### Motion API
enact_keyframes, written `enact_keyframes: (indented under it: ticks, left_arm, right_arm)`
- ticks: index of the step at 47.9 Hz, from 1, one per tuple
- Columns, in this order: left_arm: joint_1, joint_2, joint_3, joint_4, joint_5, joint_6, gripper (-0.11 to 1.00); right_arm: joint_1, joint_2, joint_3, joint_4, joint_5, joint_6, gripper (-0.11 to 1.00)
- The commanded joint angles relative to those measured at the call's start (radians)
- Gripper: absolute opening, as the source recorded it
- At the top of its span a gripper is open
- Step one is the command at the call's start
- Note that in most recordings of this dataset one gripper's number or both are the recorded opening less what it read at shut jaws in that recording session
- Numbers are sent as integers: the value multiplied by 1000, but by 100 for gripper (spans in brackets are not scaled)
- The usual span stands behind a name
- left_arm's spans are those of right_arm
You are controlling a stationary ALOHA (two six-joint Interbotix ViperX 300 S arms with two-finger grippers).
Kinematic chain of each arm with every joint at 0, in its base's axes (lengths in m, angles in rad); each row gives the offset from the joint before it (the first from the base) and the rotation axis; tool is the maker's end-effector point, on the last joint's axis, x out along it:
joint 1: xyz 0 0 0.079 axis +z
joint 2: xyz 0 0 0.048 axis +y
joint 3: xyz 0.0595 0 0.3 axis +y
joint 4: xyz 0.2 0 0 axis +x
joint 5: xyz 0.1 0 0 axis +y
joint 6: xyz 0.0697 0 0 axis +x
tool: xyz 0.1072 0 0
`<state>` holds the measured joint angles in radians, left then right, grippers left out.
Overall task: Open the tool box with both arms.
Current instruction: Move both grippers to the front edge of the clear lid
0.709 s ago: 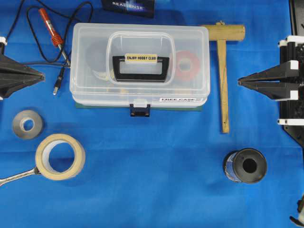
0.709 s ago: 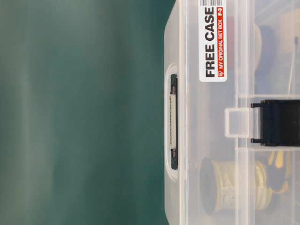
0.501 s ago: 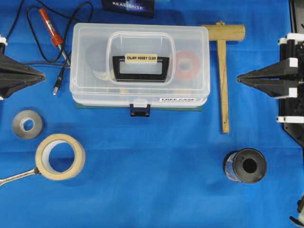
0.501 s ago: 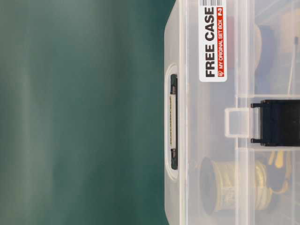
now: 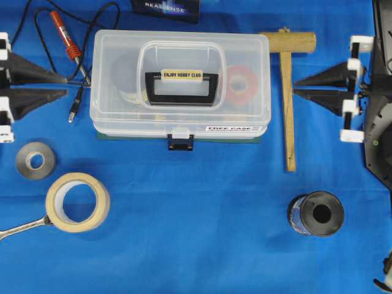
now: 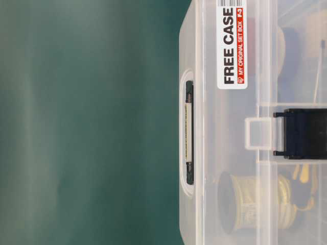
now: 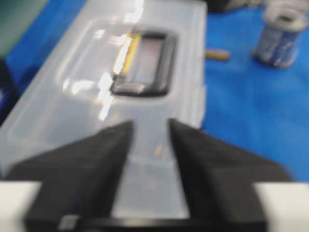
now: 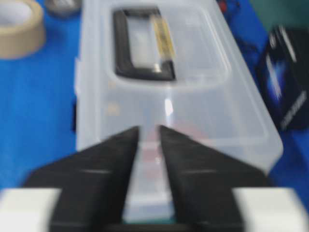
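**Both end effectors parted, tool box still latched**

The tool box (image 5: 180, 82) sits closed on the blue worktop (image 5: 196, 245), slightly toward 12 o'clock of its centre in the overhead view, lid down and the dark blue latch (image 5: 181, 142) fastened on its 6 o'clock side. The left end effector (image 5: 64, 85) hangs at the box's 9 o'clock, the right end effector (image 5: 295, 87) at its 3 o'clock; each has its fingers spread a little, grasping nothing, and each stands apart from the box walls.

The main risk, judged from this layout, is that the latch faces 6 o'clock while both end effectors point at the short ends. Lifting the lid with the clasp fastened would likely drag or tip the whole box. The soldering iron (image 5: 66, 38) with its cable lies just beside the left fingertips and could snag. The wooden mallet (image 5: 288, 92) lies between the right end effector and the box and could be knocked.
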<state>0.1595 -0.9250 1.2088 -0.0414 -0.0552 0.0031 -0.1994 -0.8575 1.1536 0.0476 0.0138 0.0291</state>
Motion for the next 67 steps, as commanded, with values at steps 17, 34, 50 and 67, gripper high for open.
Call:
enact_keyframes:
  ticks: [17, 34, 50, 67]
  left_arm:
    - [91, 207, 9, 5, 15, 75, 91]
    - [101, 383, -52, 5, -35, 77, 91]
    - [101, 431, -81, 3, -51, 74, 91]
    - [101, 397, -81, 3, -52, 74, 91]
  right_arm:
    - [-98, 232, -23, -6, 94, -3, 86]
    - [-100, 330, -58, -8, 20, -5, 86]
    - [-100, 416, -118, -8, -6, -5, 86]
    - [-100, 407, -153, -8, 3, -5, 86]
